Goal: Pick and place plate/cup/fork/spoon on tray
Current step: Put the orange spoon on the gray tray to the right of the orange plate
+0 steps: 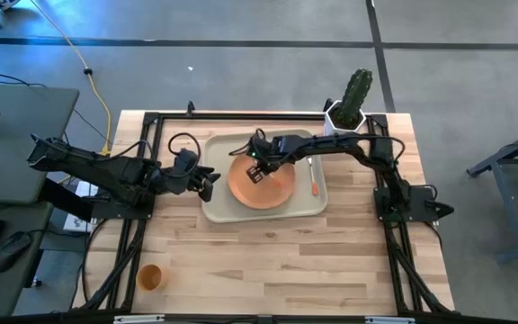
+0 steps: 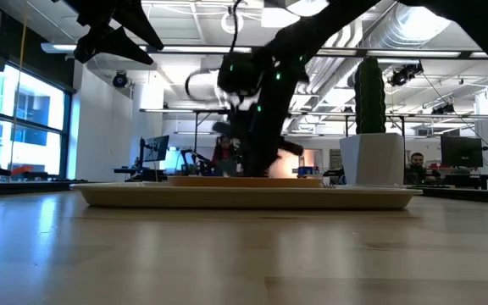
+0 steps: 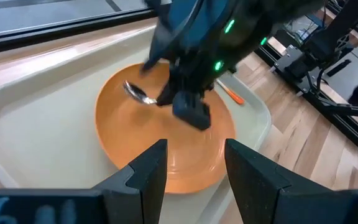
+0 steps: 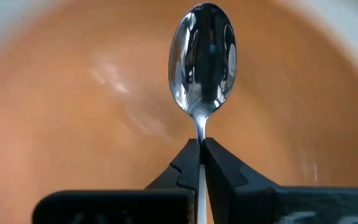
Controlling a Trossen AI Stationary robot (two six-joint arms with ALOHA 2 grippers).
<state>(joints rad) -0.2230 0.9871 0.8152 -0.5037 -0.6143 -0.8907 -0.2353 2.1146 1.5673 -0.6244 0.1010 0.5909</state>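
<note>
The right gripper (image 4: 201, 149) is pinched tight on the spoon (image 4: 202, 59) by its neck, bowl out over the orange plate (image 1: 272, 191) on the tray (image 1: 218, 209). The left gripper (image 3: 194, 168) hangs parted and empty beside the tray — the orange-handled piece (image 1: 314, 185) right of the plate is probably the fork. The cup (image 1: 150, 276) sits well apart on the worktop (image 1: 277, 261). No legible writing.

Spoon (image 4: 202, 62) handle hidden (inside the right jaws).

Orange plate (image 1: 262, 184) on cream tray (image 1: 217, 205), shiny spoon (image 4: 202, 60) above it, cup (image 1: 150, 276) well apart on table
</note>
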